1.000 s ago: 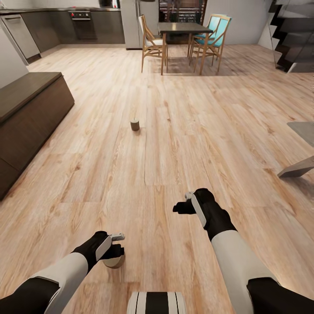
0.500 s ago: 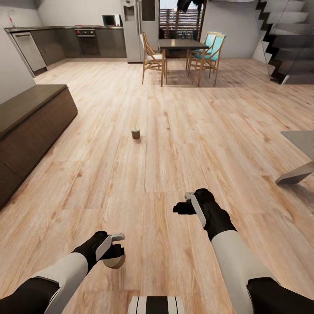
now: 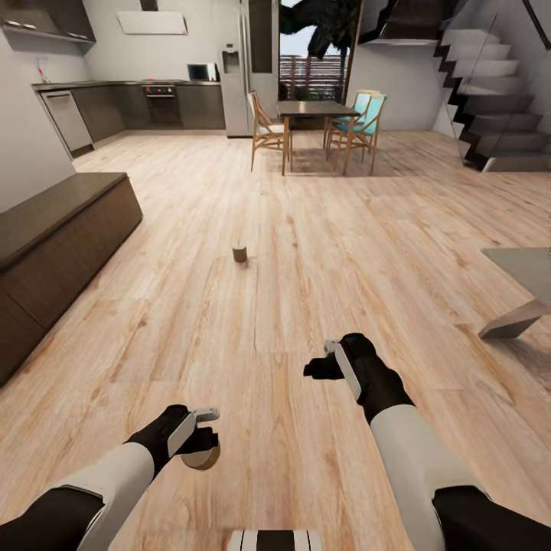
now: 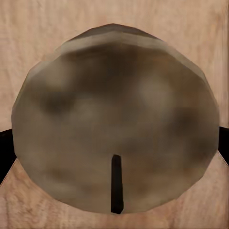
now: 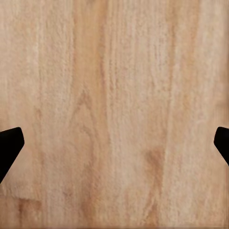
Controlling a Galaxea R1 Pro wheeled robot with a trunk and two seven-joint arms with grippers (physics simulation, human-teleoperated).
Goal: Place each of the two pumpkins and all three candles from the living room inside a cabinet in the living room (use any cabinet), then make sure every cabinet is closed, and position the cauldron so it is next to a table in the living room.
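Two candles in sight. Far left of my head view: the cabinet (image 3: 53, 237), long, low, dark brown, front panels flush and shut, top bare. Behind it, a kitchen run with an oven (image 3: 164, 105) and a tall fridge (image 3: 234, 88).

My left pincer (image 3: 200, 446) hangs low over the wood floor (image 3: 321, 252), pinching one candle (image 3: 203, 457) between its fingers. At the left wrist, that candle (image 4: 114, 119) sits close up, a mottled tan round face with a short dark wick, black finger edges showing at both sides of it.

Second candle (image 3: 239, 252) stands upright alone on the floor, well ahead of both arms, well apart from the cabinet, in open planks.

Beyond it, a dark dining table (image 3: 315, 111) with wooden chairs, two of them with teal backs.

My right pincer (image 3: 315, 367) is held above bare floor, nothing in it; at the right wrist the two black fingertips (image 5: 9, 145) sit wide apart with plain planks between, so spread.

Far right: the near corner of the grey coffee table (image 3: 528, 268), its slanted leg on the floor. A staircase (image 3: 497, 115) rises behind it.
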